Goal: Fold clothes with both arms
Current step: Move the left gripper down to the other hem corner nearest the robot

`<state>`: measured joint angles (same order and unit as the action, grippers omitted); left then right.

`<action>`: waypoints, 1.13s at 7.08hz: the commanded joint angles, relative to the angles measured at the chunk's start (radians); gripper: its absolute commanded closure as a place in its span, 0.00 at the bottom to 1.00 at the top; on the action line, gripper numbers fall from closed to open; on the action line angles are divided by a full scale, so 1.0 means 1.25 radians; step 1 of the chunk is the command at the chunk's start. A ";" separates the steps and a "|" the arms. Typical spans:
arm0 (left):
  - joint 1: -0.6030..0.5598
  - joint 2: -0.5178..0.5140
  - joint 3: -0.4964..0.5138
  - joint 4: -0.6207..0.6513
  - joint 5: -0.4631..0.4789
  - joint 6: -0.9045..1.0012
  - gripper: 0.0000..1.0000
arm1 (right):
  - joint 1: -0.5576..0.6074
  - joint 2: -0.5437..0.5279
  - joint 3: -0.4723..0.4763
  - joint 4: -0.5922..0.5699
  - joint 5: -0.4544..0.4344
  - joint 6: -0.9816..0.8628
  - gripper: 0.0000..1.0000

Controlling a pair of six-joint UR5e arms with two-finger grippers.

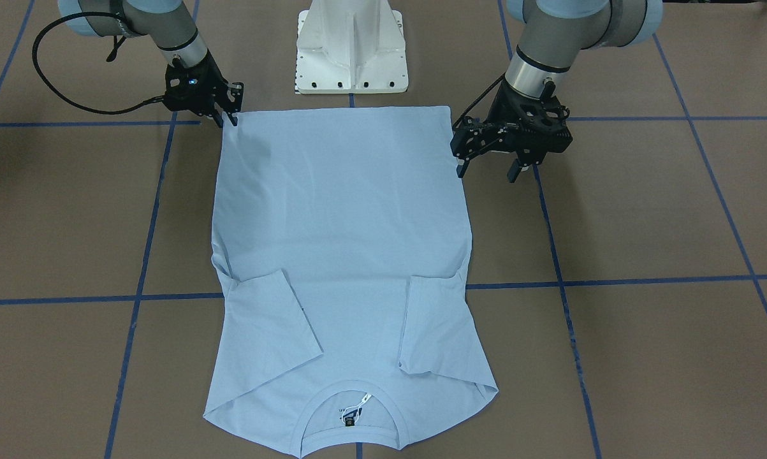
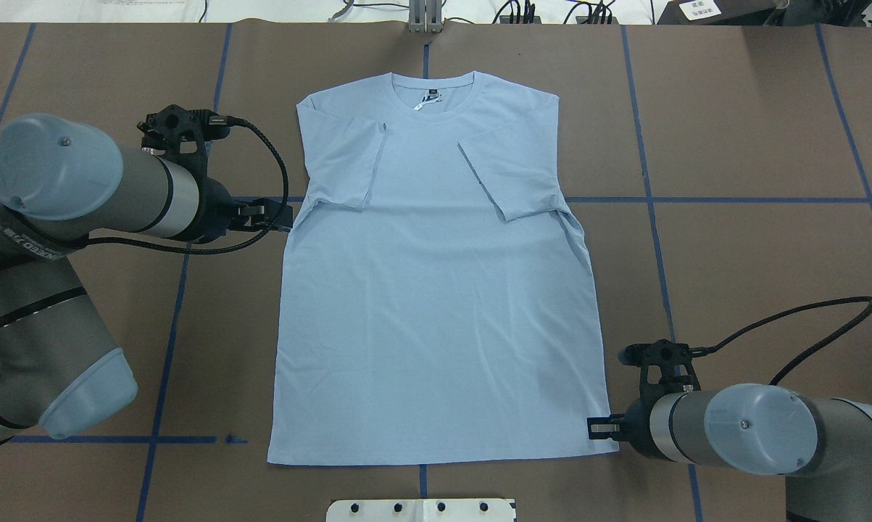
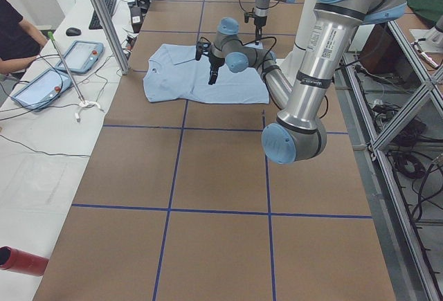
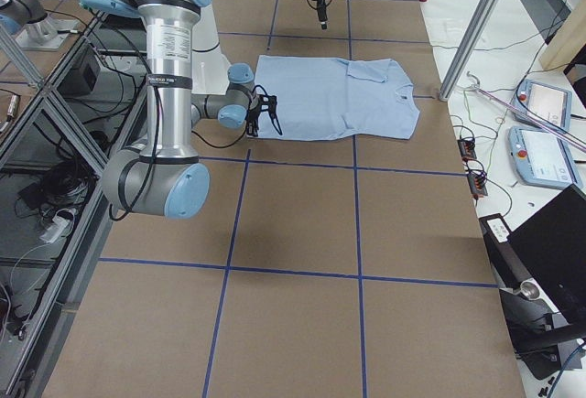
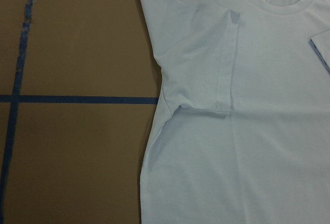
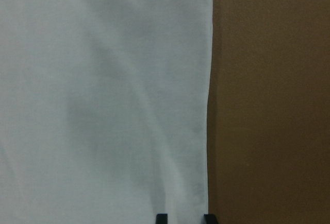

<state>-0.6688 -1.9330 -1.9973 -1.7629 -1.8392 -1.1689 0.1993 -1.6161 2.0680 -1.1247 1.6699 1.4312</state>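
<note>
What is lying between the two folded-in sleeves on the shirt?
Nothing but bare shirt cloth. The overhead view shows the stretch from one sleeve to the other sleeve smooth and empty; the collar sits beyond it.

The sleeves point(image 2: 349, 163) lie folded in over the T-shirt point(image 2: 436, 304) and hide the cloth under them, near the table point(image 2: 733, 254)'s far edge. The print on the neck label point(image 1: 351, 417) is too small to read. The right wrist view cuts the right gripper point(image 6: 185, 219) down to two black fingertip ends. The pedestal point(image 1: 351, 57) runs off the front-facing view's top edge.
</note>
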 commanded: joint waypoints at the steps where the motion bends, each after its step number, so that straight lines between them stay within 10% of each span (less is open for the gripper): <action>1: 0.000 0.003 0.001 -0.001 0.000 0.000 0.00 | 0.000 -0.001 0.000 -0.001 0.018 0.000 0.19; 8: 0.000 -0.004 -0.001 -0.001 -0.001 0.000 0.00 | -0.006 0.007 -0.001 -0.043 0.048 0.001 0.46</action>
<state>-0.6688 -1.9365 -1.9982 -1.7641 -1.8407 -1.1702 0.1925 -1.6079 2.0664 -1.1778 1.7279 1.4327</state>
